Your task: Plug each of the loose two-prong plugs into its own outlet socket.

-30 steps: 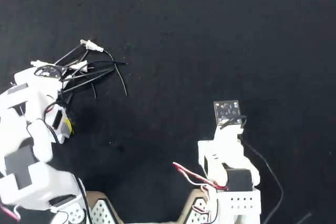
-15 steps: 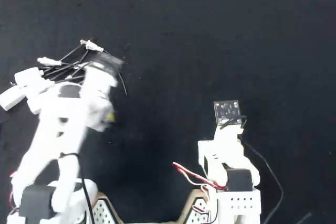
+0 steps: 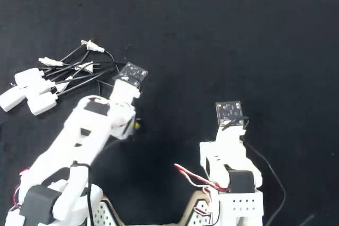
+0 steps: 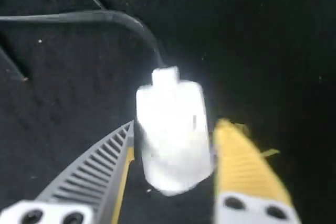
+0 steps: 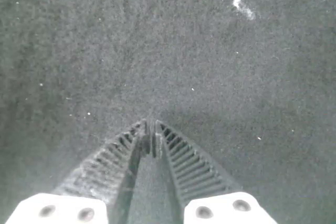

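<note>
A white plug (image 4: 170, 129) with a black cord sits between the grey finger (image 4: 105, 166) and the yellow finger (image 4: 239, 166) of my left gripper (image 4: 176, 125), which is opening. The left arm (image 3: 100, 120) slants up from the near left edge to just right of the cable bundle. Three white outlet sockets (image 3: 29, 91) lie at the far left. Loose white plugs (image 3: 92, 45) on black wires fan out beside them. My right gripper (image 5: 152, 127) is shut with nothing in it, pointing down at the black mat. The right arm (image 3: 229, 141) stands near the front, right of centre.
Black wires (image 3: 79, 75) cross between the sockets and the left arm's wrist. A black cable (image 3: 267, 170) runs off the right arm's base. The black mat (image 3: 228, 41) stretches across the back and right.
The left arm swung from over the sockets at the far left rightward to beside the cable bundle, uncovering the sockets. The right arm stayed still.
</note>
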You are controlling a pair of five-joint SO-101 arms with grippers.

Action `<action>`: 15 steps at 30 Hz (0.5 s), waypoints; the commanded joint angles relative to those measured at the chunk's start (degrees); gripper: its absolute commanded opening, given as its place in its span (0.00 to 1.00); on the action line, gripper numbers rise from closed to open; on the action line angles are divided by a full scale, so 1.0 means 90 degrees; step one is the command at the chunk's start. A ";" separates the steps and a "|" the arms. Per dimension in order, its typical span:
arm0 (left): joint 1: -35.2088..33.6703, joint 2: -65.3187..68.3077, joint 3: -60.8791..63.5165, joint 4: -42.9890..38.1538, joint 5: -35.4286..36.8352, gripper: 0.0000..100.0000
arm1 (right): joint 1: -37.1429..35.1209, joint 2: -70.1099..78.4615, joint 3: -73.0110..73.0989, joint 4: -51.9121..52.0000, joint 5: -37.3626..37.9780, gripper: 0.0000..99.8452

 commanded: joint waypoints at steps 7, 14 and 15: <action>-0.0952 -0.0293 -0.0347 -0.0059 0.0908 0.36 | -0.0127 -0.0601 0.0005 -0.0010 -0.0020 0.01; -0.1665 -0.0215 -0.0444 -0.0107 0.0879 0.36 | -0.0195 -0.0601 0.0015 0.0000 0.0000 0.01; -0.1646 -0.0215 -0.0386 -0.0127 0.0879 0.36 | -0.0293 -0.0601 0.0015 -0.0010 0.0029 0.01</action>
